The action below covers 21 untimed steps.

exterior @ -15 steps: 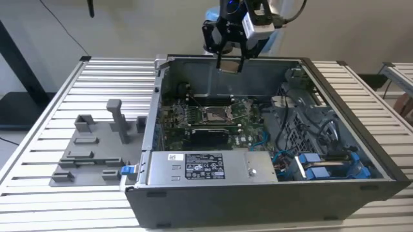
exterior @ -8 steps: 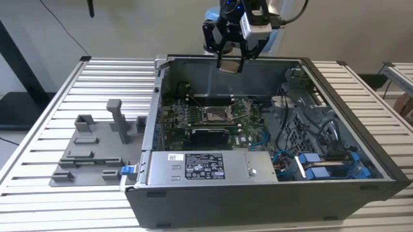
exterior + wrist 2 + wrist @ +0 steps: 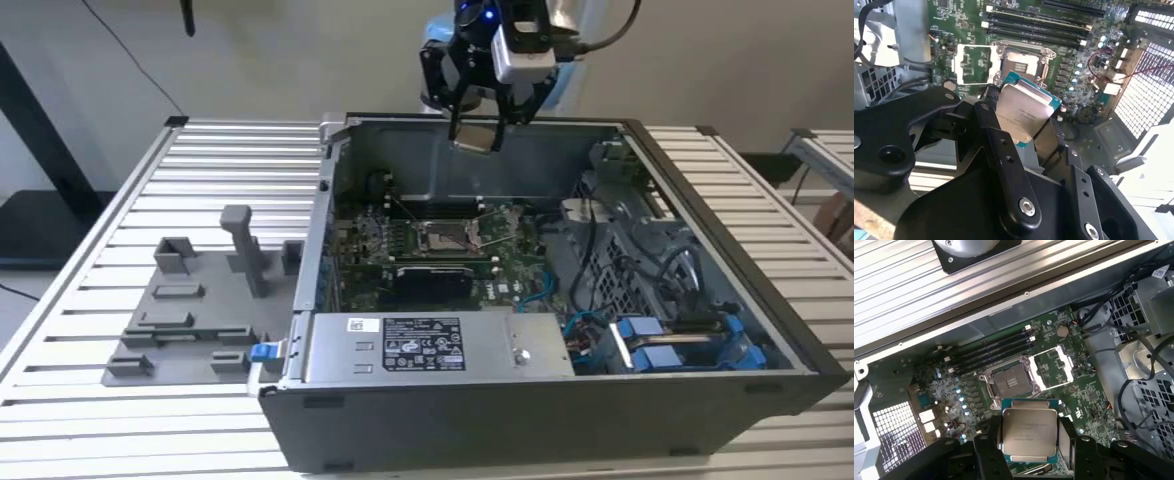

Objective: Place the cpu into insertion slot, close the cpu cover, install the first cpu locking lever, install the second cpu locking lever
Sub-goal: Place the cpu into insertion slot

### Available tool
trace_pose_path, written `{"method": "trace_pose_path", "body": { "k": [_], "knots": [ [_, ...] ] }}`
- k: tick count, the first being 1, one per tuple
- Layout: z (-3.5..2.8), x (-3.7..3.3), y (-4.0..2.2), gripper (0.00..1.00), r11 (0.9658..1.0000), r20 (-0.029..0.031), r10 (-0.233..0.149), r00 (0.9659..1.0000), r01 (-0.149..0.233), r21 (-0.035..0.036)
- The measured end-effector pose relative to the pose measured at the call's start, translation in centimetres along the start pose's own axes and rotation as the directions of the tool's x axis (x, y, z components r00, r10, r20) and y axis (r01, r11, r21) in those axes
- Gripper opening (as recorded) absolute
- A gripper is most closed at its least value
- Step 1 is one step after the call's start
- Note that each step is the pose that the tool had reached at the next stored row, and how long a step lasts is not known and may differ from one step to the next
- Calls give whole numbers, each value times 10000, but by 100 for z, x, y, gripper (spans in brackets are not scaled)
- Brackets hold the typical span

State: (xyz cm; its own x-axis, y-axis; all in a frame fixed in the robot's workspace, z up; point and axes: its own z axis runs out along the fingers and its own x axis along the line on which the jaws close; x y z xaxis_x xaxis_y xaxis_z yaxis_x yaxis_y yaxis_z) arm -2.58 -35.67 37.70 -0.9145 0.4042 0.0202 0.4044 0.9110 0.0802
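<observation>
Because the insertion slot [image 3: 1010, 384] lies bare, stage: step one unfinished; nothing seated.
Cpu cover [image 3: 1051, 366]: swung open, lying flat beside the socket on the motherboard [image 3: 1089, 395]; closing outstanding.
Locking levers: too slender to make out with confidence; judged not installed, since the cover is open.
Gripper [image 3: 1030, 436]: jaws closed partway onto two opposite edges of the cpu [image 3: 1029, 430], whose metal top faces the wrist cameras.
Arm pose: tool pointing downward, raised above the case [image 3: 801, 365] near its far wall, well apart from the socket.
</observation>
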Motion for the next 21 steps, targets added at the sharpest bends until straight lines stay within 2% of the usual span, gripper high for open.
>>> {"method": "trace_pose_path", "body": {
  "k": [6,11,16,21],
  "knots": [
    [1,0,0,55,9986,44,523,9986,-523,-6],
    [2,0,0,55,9945,85,1044,9945,-1044,-19],
    [4,0,0,55,9865,131,1640,9864,-1640,-38],
    [8,0,0,55,9734,181,2292,9732,-2291,-63]
  ]
}}
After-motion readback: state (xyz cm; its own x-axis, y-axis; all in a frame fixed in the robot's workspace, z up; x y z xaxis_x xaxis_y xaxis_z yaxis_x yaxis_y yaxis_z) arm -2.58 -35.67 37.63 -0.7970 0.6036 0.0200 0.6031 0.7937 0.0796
